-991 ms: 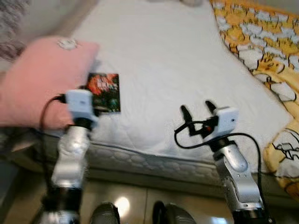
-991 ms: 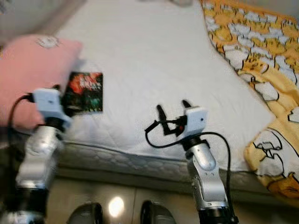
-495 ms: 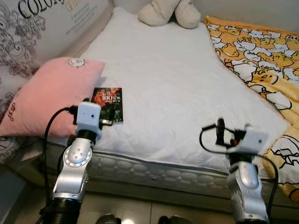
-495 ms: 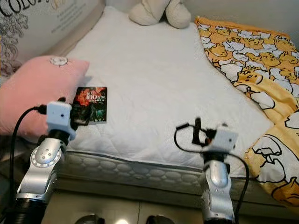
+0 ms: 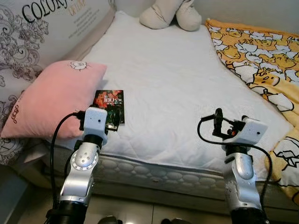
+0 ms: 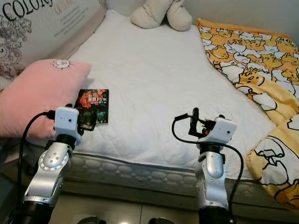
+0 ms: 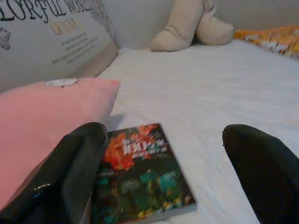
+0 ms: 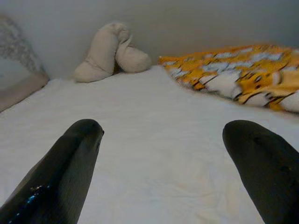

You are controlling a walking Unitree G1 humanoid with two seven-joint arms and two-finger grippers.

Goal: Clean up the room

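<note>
Left gripper at lower left of the head views, fingers spread wide and holding nothing, poised just short of the book. Book lying flat on the white mattress near its front edge, dark cover with red and green print, just beside the lower right corner of the pink pillow; whether book and pillow touch cannot be told. In the left wrist view, one finger seen in front of the book's near left corner, the other well off to the side over bare sheet.

Right gripper at lower right of the head views, likewise parted and empty, held above the mattress edge and aimed up the bed toward the cream plush toy at upper centre.

Progress, as judged: early. Nothing yet lifted; book still to be grasped and put away. Plush toy and the yellow patterned blanket, bunched along the right side of the frame and hanging over the lower right corner of the bed, probably also left to tidy.

Room for moving: wide bare sheet between the two grippers and up the middle of the frame. Tight on the left, with pillow beside the book and the large printed pillow behind it. Quilted mattress side directly below both wrists, limiting any low approach.
</note>
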